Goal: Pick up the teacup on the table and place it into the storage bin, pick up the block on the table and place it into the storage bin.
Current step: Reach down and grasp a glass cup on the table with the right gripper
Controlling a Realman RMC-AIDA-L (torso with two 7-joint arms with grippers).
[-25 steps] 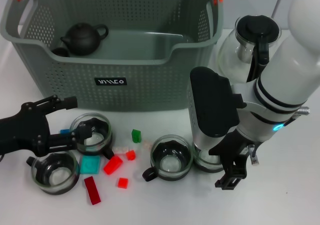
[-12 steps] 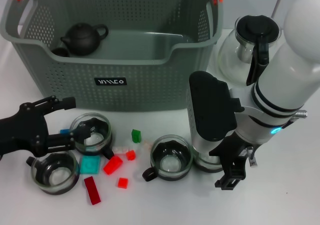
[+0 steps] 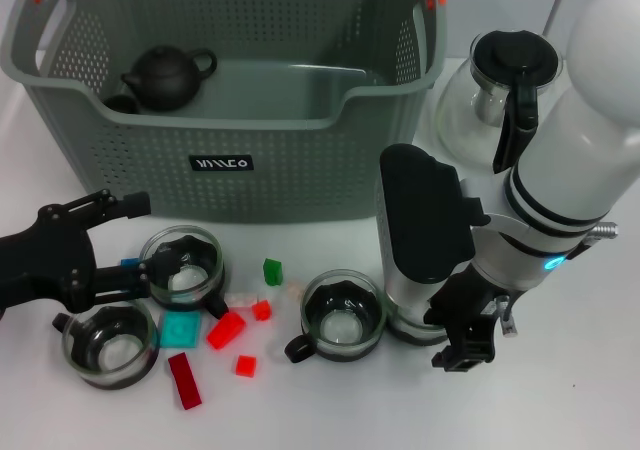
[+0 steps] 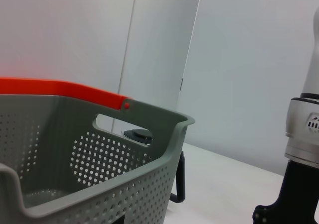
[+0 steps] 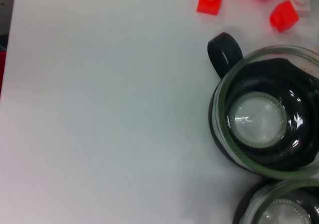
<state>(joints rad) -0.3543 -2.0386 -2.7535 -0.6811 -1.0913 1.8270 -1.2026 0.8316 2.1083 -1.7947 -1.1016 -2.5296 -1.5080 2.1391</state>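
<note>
White table [image 3: 330,410]: open left tool [image 3: 125,245] hovers above a teacup [image 3: 183,267] amid scattered blocks [image 3: 226,329]; right tool's state unclear.

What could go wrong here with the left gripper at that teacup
The left gripper stands open above the rear-left teacup, with a second cup and loose blocks close beside it; lowering or lifting could knock them. The lift must also clear the storage bin wall right behind the cup. The right gripper hovers by two more cups, so a sweep there could tip them.
</note>
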